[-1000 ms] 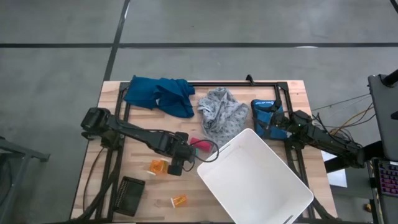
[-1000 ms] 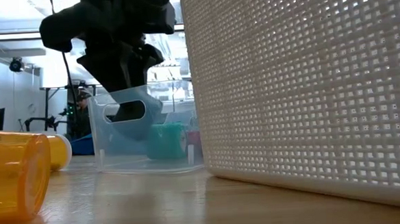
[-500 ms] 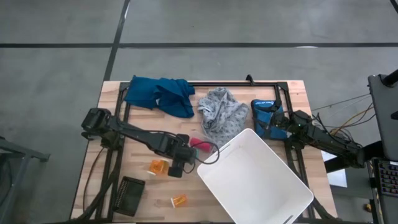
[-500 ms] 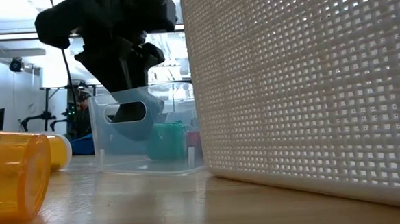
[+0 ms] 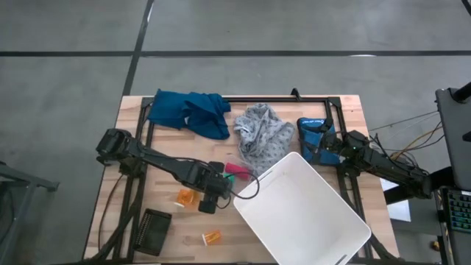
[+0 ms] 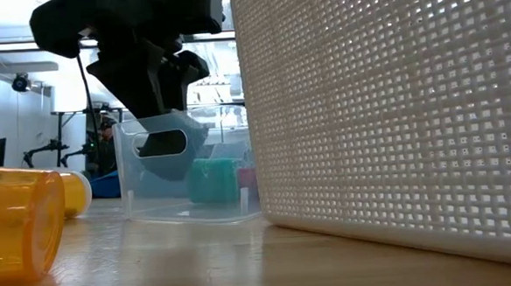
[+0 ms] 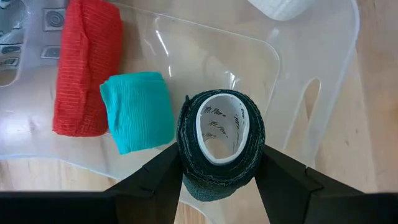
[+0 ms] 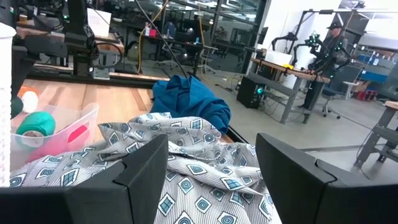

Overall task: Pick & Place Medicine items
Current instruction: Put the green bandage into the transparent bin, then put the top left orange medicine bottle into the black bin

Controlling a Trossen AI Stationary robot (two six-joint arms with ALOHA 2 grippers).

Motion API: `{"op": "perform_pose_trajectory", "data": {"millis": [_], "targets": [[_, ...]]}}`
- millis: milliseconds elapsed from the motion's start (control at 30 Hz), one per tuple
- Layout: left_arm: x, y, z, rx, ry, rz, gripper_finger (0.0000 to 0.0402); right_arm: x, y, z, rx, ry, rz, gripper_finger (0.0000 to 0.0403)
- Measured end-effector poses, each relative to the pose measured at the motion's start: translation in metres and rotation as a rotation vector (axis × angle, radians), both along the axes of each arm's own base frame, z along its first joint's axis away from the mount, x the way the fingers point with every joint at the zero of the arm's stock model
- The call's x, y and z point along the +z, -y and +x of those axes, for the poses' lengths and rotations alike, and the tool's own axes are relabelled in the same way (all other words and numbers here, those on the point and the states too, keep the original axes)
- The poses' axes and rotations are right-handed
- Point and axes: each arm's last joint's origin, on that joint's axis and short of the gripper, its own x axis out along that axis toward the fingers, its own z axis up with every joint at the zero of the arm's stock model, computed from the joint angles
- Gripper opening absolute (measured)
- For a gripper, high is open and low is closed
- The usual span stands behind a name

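Note:
Two orange pill bottles lie on their sides on the wood: one (image 5: 185,197) just left of my left gripper (image 5: 210,197), one (image 5: 212,237) nearer the front edge. The low view shows one large bottle (image 6: 14,224) and another (image 6: 76,193) behind it. My left gripper (image 7: 221,158) points steeply down, shut on a dark bandage roll (image 7: 221,146) inside a clear plastic tray (image 7: 292,74). In that tray lie a red roll (image 7: 84,74) and a teal roll (image 7: 138,111). My right gripper (image 8: 211,168) waits open at the table's right, level, facing the grey patterned cloth (image 8: 186,180). My left gripper pinches the dark roll's round outer wall (image 7: 186,149) between its two fingers, one on each side. The fingers come from above, slanting down, and the roll's white-cored hole (image 7: 219,127) faces back up along them. The roll hangs below the tray's rim.
A big white mesh basket (image 5: 302,213) fills the near right of the table, close beside the tray (image 6: 187,177). A blue cloth (image 5: 188,110) and the grey cloth (image 5: 261,136) lie at the back, a blue pouch (image 5: 313,132) by my right arm, a black block (image 5: 154,230) front left.

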Motion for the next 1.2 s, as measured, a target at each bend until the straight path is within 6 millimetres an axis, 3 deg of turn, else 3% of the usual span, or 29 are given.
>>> {"op": "perform_pose_trajectory", "data": {"millis": [367, 800, 1200], "targets": [[-0.0068, -0.0007, -0.0019, -0.001, -0.001, -0.006, 0.0187, 0.0, 0.0, 0.0, 0.0, 0.001, 0.002, 0.024], [-0.0066, -0.0019, -0.002, 0.006, -0.002, 0.009, 0.0229, 0.0, 0.0001, 0.0, -0.001, 0.0, 0.001, 0.024], [-0.0065, -0.0027, -0.0016, 0.009, 0.002, 0.012, 0.024, 0.0, 0.0001, 0.0, -0.001, 0.0, 0.0, 0.024]]}}
